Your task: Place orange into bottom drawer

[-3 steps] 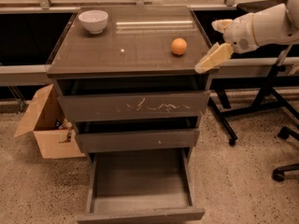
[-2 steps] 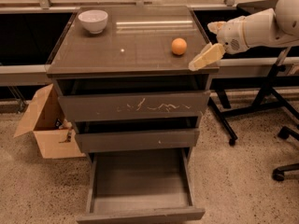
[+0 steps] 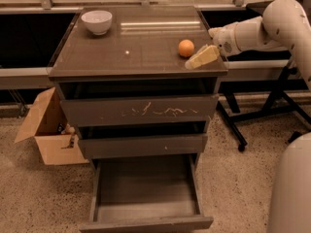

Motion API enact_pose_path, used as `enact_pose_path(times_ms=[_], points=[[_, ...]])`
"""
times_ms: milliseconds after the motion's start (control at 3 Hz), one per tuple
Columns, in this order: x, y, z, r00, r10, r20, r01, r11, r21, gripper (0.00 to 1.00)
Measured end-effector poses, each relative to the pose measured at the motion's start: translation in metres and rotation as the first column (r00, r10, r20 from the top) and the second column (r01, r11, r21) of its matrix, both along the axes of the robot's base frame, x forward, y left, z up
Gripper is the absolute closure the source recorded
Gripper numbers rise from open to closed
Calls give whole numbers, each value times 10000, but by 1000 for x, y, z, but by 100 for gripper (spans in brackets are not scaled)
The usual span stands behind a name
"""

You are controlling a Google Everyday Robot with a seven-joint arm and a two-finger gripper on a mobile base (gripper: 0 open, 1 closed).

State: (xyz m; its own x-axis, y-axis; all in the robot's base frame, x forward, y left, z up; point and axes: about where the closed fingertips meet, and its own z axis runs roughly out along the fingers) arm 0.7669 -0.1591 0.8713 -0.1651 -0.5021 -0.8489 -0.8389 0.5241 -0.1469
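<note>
The orange (image 3: 185, 48) sits on the right part of the dark cabinet top (image 3: 136, 47). My gripper (image 3: 201, 57), with pale yellowish fingers, hangs just right of and slightly in front of the orange, close to it but apart, near the top's right front edge. The white arm reaches in from the right. The bottom drawer (image 3: 146, 193) is pulled out open below, its shallow tray empty, its plain front panel at the lower edge of the view.
A white bowl (image 3: 96, 22) stands at the back left of the cabinet top. An open cardboard box (image 3: 48, 130) sits on the floor left of the cabinet. A black stand with legs (image 3: 252, 115) is on the right. The robot's white base (image 3: 291, 188) is at lower right.
My gripper has moved left and down, over the cabinet's right edge and closer to the orange. The orange, bowl and drawers have not moved.
</note>
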Motion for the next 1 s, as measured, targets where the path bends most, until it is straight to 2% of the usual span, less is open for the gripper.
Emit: enact_pose_path(times_ms=[667, 1000], points=[[32, 12, -13, 9999, -68, -148, 74, 9991, 407, 0], [42, 18, -19, 9997, 40, -238, -27, 9984, 568, 18]])
